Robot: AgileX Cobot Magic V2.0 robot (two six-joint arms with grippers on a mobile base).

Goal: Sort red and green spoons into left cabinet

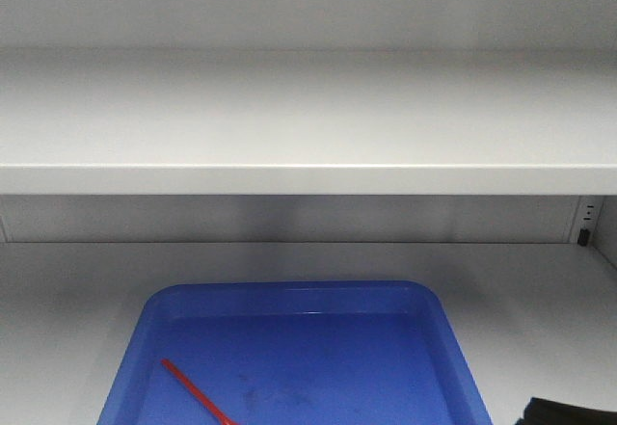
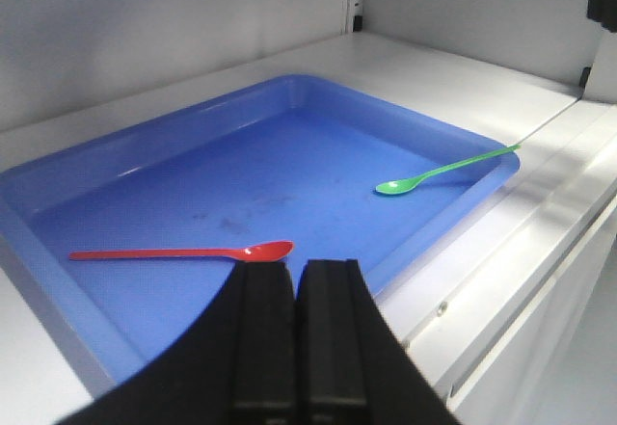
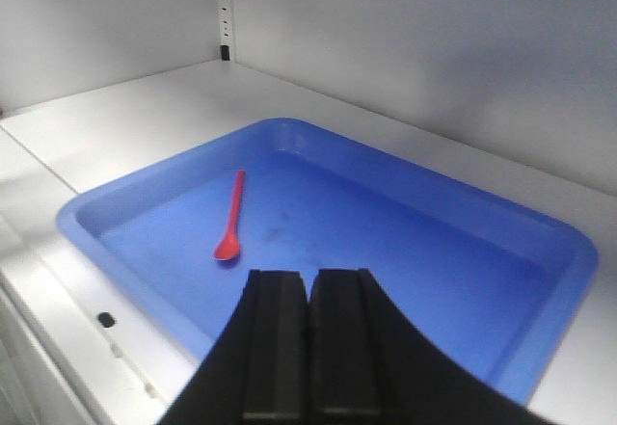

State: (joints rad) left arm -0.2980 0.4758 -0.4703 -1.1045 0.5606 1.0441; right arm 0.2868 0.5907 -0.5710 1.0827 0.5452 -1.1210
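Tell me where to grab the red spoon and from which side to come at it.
Grip the red spoon mid-handle, coming in from the open front, fingers tilted down, jaws set across the handle. It lies flat on the blue tray floor, away from the walls, so the thin straight handle offers two free sides; the low oval bowl would likely slip. The left gripper, now shut, hovers nearest its bowl end.

light: dim, cool, even | glare: faint on blue tray point(image 2: 116, 348) | focus: soft, grainy throughout

Pale grey walls point(image 3: 434, 49), seemingly evenly lit, with a perforated upright rail point(image 3: 223, 11).
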